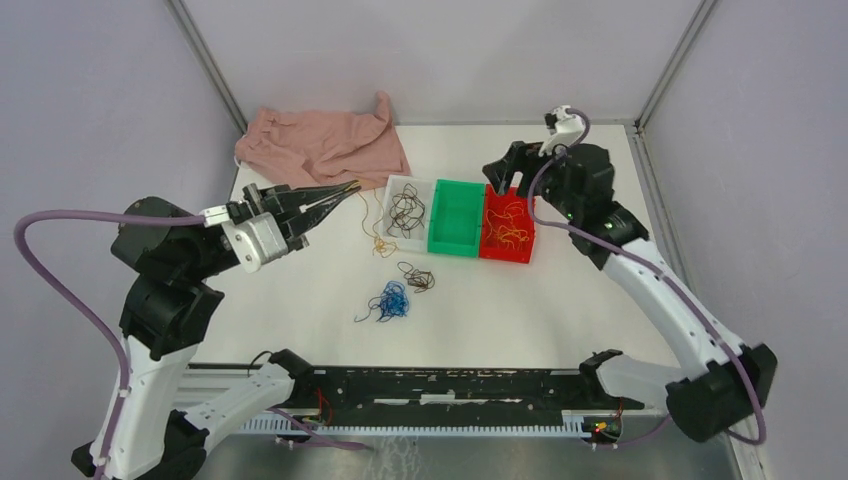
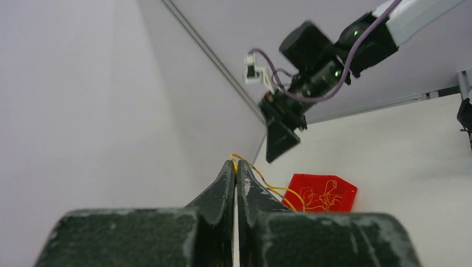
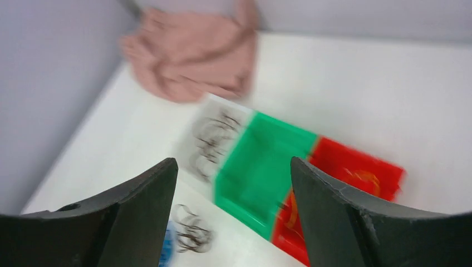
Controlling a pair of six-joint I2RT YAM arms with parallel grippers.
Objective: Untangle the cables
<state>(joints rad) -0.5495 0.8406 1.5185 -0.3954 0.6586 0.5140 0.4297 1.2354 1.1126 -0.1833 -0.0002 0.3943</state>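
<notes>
Left gripper [image 1: 350, 189] is up off the white worktop [image 1: 560, 300]. Its fingers are pressed tight together, pinching one thin yellow-orange wiry strand [image 1: 381, 244] right at the tips. That's clearest in the left wrist cam: the strand pokes out above the tips and trails off to the right. From the top cam it hangs down from the tips and ends in a small curl just left of the white plastic bin [image 1: 412, 181]. Can't tell if that curl actually touches the worktop.

The other cables, by colour:
- A bunch of dark brown loops [image 1: 406, 210] is inside the white bin.
- A messy pile of yellow-orange strands [image 1: 510, 225] is inside the red plastic bin [image 1: 505, 256].
- The green plastic bin [image 1: 452, 246] sits between those two, all 3 side by side in a row, touching.
- A small dark brown tangle [image 1: 418, 277] lies loose on the worktop, nearer the arms than the bins.
- A blue tangle [image 1: 392, 300] lies just beside it on the near side, a bit bigger, w/ a couple of loose ends sticking out to the left.

Right gripper [image 3: 234, 162] has its fingers spread wide apart and hovers over the far end of the red bin. The right wrist pic is pretty blurry, so no fine detail from there.

There's a crumpled pink cloth [image 1: 320, 148] in the far left corner, w/ one edge just beside the white bin.
</notes>
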